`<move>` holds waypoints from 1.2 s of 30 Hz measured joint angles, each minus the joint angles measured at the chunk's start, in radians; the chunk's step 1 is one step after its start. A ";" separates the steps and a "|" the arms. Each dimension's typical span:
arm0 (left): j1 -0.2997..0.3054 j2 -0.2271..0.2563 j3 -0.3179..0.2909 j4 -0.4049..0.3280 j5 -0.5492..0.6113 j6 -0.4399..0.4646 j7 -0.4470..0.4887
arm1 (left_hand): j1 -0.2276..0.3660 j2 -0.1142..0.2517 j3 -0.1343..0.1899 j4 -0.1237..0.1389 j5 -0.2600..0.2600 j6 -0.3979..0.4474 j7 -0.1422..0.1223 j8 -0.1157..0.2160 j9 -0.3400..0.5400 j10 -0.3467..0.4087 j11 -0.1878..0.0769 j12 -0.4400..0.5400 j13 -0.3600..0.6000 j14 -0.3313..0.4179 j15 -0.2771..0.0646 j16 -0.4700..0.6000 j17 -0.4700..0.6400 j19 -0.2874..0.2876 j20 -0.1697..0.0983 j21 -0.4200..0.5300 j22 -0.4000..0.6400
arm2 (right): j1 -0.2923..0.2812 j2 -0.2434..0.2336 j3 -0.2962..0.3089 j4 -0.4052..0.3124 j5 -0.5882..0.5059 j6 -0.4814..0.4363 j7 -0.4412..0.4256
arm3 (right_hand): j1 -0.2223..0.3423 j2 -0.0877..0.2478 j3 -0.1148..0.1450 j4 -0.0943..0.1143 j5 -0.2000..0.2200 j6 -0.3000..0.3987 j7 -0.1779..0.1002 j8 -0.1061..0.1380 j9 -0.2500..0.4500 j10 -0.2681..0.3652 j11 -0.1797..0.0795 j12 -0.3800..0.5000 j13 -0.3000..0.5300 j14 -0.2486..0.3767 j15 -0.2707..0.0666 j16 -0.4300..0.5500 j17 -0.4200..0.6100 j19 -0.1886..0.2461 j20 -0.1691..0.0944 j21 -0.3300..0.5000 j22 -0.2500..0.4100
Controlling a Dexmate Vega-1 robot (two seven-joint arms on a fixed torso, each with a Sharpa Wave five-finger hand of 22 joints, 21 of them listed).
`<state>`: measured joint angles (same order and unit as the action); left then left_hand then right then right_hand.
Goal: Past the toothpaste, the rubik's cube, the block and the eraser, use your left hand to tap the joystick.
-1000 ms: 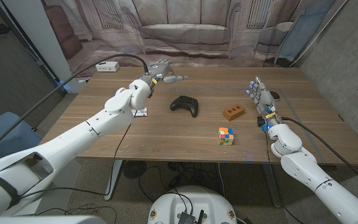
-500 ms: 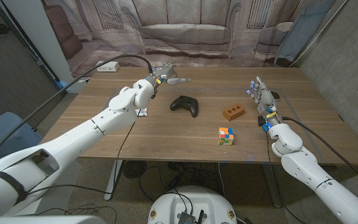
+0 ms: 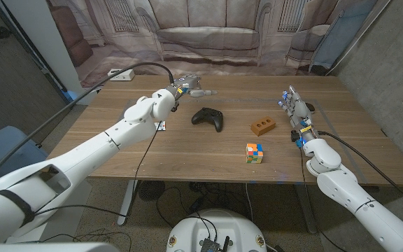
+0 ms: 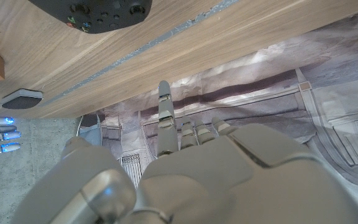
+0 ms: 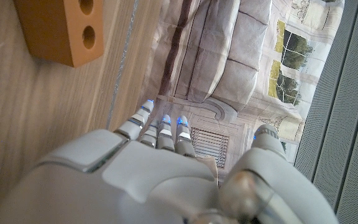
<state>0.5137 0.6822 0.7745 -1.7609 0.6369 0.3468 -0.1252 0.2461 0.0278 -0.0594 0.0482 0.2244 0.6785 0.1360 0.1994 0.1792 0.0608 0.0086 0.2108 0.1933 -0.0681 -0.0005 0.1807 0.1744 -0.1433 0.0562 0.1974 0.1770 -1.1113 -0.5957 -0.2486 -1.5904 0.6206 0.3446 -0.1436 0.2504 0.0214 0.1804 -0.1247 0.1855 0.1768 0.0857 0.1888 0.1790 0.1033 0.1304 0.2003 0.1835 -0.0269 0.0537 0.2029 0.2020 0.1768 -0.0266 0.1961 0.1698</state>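
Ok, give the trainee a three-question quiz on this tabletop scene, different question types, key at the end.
1. True or false: the left hand is touching the joystick.
2. Which object lies nearest the table's front edge? A) the brick-shaped block B) the rubik's cube C) the joystick
3. Fill in: the right hand holds ____.

Key:
1. False; it hovers beyond the joystick, toward the table's far side.
2. B
3. Nothing; its fingers are extended.

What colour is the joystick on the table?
Black; the joystick shows best in the head view.
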 measured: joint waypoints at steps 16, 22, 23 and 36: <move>-0.020 -0.013 0.026 0.032 -0.029 -0.001 -0.027 | 0.000 0.000 0.000 0.000 0.005 0.029 -0.029 0.000 0.000 0.000 -0.014 0.000 0.000 -0.004 0.005 0.000 0.000 -0.010 0.011 0.000 0.002 | 0.001 0.002 0.000 0.004 0.003 -0.003 -0.003 | 0.000 0.000 0.000 0.000 0.000 0.004 -0.004 0.000 0.000 0.000 0.000 0.000 0.000 -0.002 0.002 0.000 0.000 0.006 0.006 0.000 0.000; -0.022 -0.016 0.037 0.041 -0.029 0.002 -0.026 | 0.000 0.000 0.000 0.000 0.005 0.033 -0.033 0.000 0.000 0.000 -0.014 0.000 0.000 -0.004 0.005 0.000 0.000 -0.007 0.014 0.000 0.002 | 0.003 0.003 0.000 0.006 0.004 -0.004 -0.004 | -0.002 0.002 0.000 0.000 0.000 0.004 -0.004 0.000 0.000 0.000 0.000 0.000 0.000 -0.004 0.004 0.000 0.000 0.006 0.005 0.000 0.000; -0.022 -0.016 0.037 0.041 -0.029 0.003 -0.025 | 0.000 0.000 0.000 0.000 0.005 0.035 -0.035 0.000 0.000 0.000 -0.014 0.000 0.000 -0.004 0.005 0.000 0.000 -0.007 0.014 0.000 0.002 | 0.003 0.003 0.000 0.006 0.004 -0.004 -0.004 | -0.003 0.003 0.000 0.000 0.000 0.004 -0.004 0.000 0.000 0.000 0.000 0.000 0.000 -0.004 0.004 0.000 0.000 0.006 0.005 0.000 0.000; -0.026 -0.016 0.051 0.046 -0.024 0.016 -0.032 | 0.000 0.000 -0.003 -0.003 0.009 0.040 -0.040 0.001 0.000 0.000 -0.014 0.000 0.000 -0.004 0.004 0.000 0.000 -0.012 0.019 0.000 0.002 | 0.011 0.005 -0.002 0.014 0.005 -0.006 -0.001 | -0.004 0.004 0.000 0.000 0.000 0.004 -0.004 0.000 0.000 0.000 0.000 0.000 0.000 -0.004 0.004 0.000 0.000 0.005 0.006 0.000 0.000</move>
<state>0.4880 0.6662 0.8256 -1.7149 0.6133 0.3627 -0.1577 0.2462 0.0278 -0.0619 0.0455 0.2332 0.7182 0.0962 0.2000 0.1792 0.0607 -0.0057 0.2109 0.1931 -0.0724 0.0040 0.1807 0.1744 -0.1558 0.0757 0.1974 0.1793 -1.1006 -0.5911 -0.2506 -1.5764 0.6254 0.3387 -0.1450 0.2463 0.0255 0.1804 -0.1247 0.1855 0.1805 0.0820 0.1888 0.1790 0.1033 0.1304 0.2002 0.1835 -0.0306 0.0572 0.2029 0.2020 0.1821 -0.0209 0.1961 0.1698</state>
